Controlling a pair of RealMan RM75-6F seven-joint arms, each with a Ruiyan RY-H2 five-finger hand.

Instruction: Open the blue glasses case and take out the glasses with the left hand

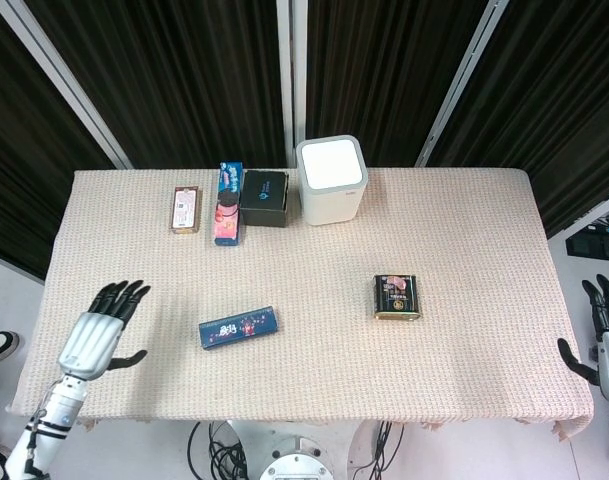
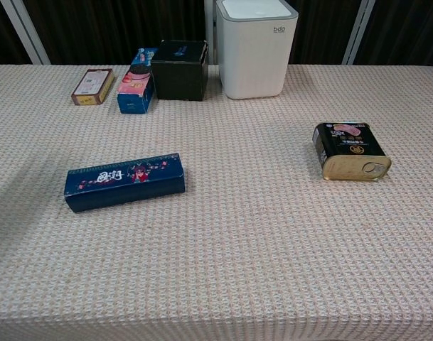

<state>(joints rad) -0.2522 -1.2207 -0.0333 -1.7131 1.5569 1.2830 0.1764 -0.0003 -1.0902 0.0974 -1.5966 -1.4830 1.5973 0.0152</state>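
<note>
The blue glasses case point(image 1: 238, 327) point(image 2: 124, 182) lies closed on the table, front left of centre, its long side running left to right. My left hand point(image 1: 99, 331) hovers over the table's front left part, well left of the case, fingers spread and holding nothing. My right hand point(image 1: 608, 340) stays off the table's right edge, fingers apart and empty. Neither hand shows in the chest view. The glasses are hidden inside the case.
A dark tin can point(image 1: 397, 297) point(image 2: 350, 150) lies right of centre. Along the back stand a white bin point(image 1: 331, 180) point(image 2: 256, 47), a black box point(image 1: 265, 198) point(image 2: 179, 69), a blue-pink carton point(image 1: 228, 203) point(image 2: 136, 89) and a small brown box point(image 1: 185, 209) point(image 2: 92, 86).
</note>
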